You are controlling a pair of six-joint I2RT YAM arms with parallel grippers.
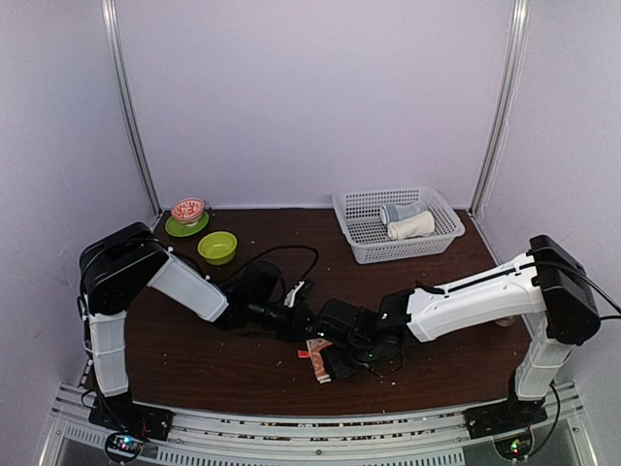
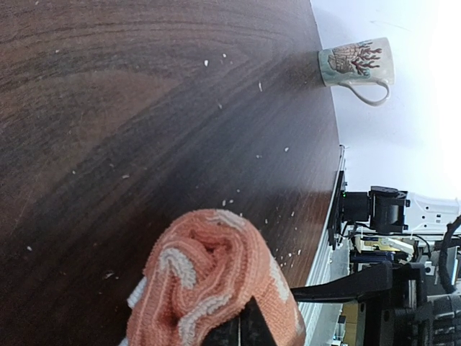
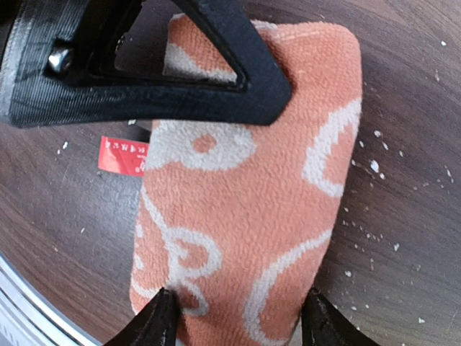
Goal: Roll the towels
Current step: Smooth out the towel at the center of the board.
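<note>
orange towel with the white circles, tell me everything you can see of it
The orange towel is soft, nubbly cloth, orange-red with white circles and curves, rolled into a thick bundle lying on the dark wooden table near its front edge. A small red label shows beside it. The left end effector appears to pinch one end; the open right end effector straddles the other.

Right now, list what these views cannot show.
- Top view: orange towel mostly under left arm and right arm.
- Left wrist view: left tool cut by bottom edge; pinch unclear.
- Right wrist view: right tool tips cropped; squeezing or flanking unclear.
- Cream towel: too small, top view.
</note>
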